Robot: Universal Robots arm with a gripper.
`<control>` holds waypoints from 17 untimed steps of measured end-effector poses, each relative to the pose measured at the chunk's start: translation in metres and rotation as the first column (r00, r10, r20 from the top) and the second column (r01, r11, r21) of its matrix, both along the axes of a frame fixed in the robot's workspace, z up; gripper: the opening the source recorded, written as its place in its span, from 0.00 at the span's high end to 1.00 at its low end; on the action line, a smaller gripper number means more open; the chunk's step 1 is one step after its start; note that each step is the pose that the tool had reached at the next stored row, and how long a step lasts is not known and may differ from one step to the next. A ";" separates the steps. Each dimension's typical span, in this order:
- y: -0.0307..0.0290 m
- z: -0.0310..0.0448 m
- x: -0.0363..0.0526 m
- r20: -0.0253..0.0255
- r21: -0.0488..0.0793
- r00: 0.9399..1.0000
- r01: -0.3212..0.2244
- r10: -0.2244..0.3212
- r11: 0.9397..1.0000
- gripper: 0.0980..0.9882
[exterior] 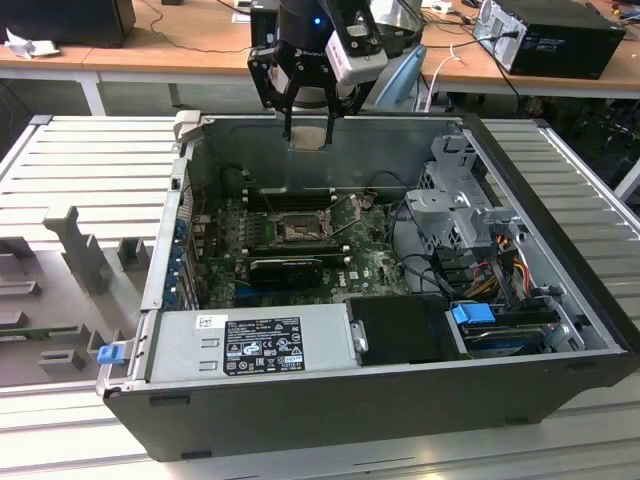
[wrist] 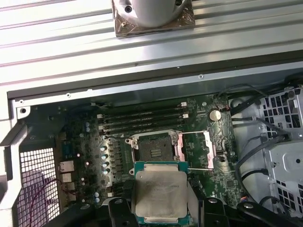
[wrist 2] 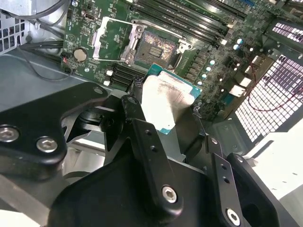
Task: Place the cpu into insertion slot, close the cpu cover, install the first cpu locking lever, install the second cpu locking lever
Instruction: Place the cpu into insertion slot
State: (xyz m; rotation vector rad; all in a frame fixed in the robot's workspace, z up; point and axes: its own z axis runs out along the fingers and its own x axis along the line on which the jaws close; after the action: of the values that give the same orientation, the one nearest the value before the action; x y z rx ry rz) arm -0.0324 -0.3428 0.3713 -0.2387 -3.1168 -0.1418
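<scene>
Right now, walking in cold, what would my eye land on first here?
The black gripper hangs above the open computer case, pinching the silvery cpu. Below it, on the green board, the insertion slot lies bare, with its cpu cover swung open beside it.

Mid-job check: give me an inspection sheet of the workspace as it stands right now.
Surface: grey ribbed table carrying the open computer case.
Job's things: cpu held above the board, not yet in the insertion slot; cpu cover flipped open beside the slot.
Clutter: grey fixture blocks at the exterior view's left.
Grippers: gripper shut on the cpu, near the case's far wall.
Cables: coloured wires by the drive cage.
Surroundings: wooden bench behind, with another computer.
</scene>
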 end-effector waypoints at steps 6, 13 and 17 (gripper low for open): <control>0.0000 0.0000 0.0000 0.000 0.000 1.000 0.019 -0.019 1.000 0.52; 0.0000 0.0000 0.0000 0.000 0.000 0.998 0.056 -0.056 0.998 0.52; 0.0000 -0.0007 0.0000 0.001 -0.003 0.993 0.115 -0.115 0.993 0.52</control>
State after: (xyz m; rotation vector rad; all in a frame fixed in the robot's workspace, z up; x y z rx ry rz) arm -0.0324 -0.3428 0.3707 -0.4180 -3.1039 -0.1390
